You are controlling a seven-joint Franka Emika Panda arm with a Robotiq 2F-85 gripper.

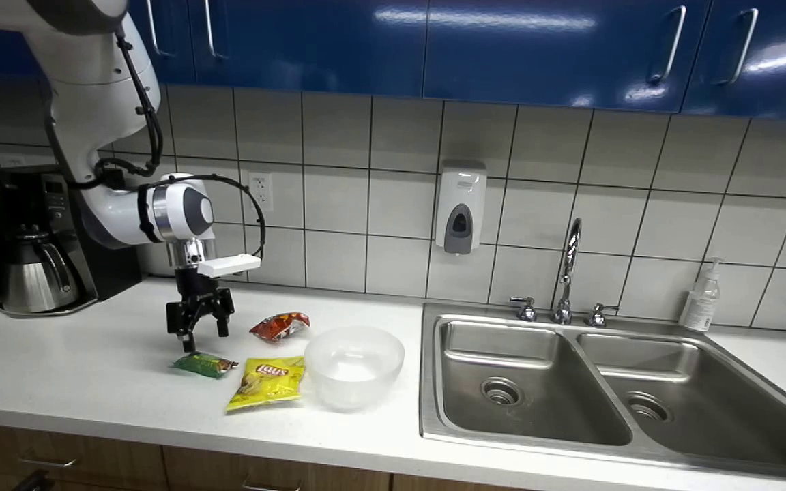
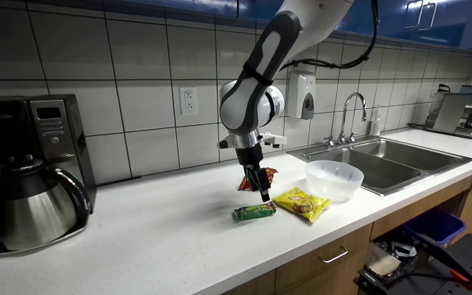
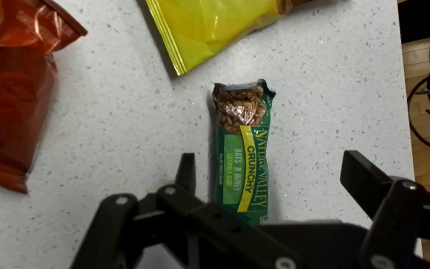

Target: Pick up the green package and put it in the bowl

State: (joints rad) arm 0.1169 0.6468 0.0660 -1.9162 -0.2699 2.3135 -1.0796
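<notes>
1. So my gripper (image 1: 206, 334) is spread wide right now, its two fingers (image 3: 364, 181) pointing down toward the counter (image 2: 158, 237) with a big gap between the tips.
2. The green packet (image 3: 243, 168) lies flat on the counter below. My wrist view shows it between the fingers, closer to one than the other, with one end hidden behind the gripper.
3. In both exterior views a fingertip looks just above or beside the packet. Touching or not? Not touching, my fingertips are still above it.
4. The bowl (image 1: 354, 394) sits upright nearby, and the yellow bag (image 1: 269, 382) is between it and the packet. Can't say whether bag and bowl touch.
5. The red packet (image 1: 280, 327) is farther back toward the tiled wall (image 1: 335, 262), and I've got the sink (image 1: 430, 382) near the bowl, on the side away from the bag.
</notes>
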